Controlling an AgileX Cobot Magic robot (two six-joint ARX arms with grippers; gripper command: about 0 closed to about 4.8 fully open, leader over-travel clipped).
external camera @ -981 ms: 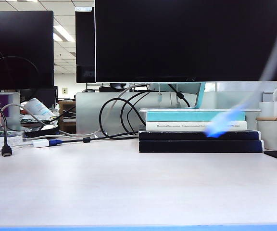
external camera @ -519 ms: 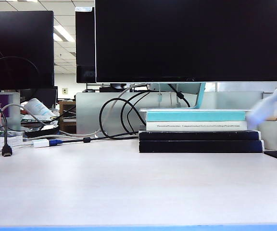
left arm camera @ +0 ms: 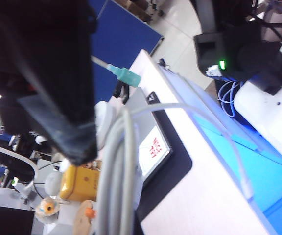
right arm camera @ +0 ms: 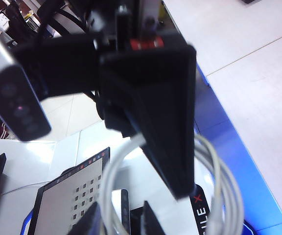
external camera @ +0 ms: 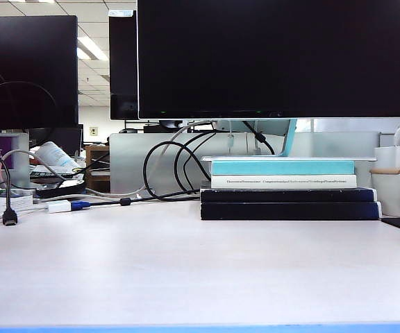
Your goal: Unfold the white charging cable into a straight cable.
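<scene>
books (external camera: 287,187) on table (external camera: 186,263), monitor (external camera: 273,59) behind (above)

The blurred pale-and-blue streak seen earlier at the right of the exterior view has left that view entirely.

Open-plan office, large dark monitor (external camera: 273,59) above a pale worktop (external camera: 186,263), stacked books (external camera: 287,187), looped black cables (external camera: 172,170), ceiling light panels (external camera: 92,48), partitions behind

Exterior view low and level at the table (external camera: 186,270) edge, facing monitors; both wrist views close behind their fingers, sharing the cable.
</scene>
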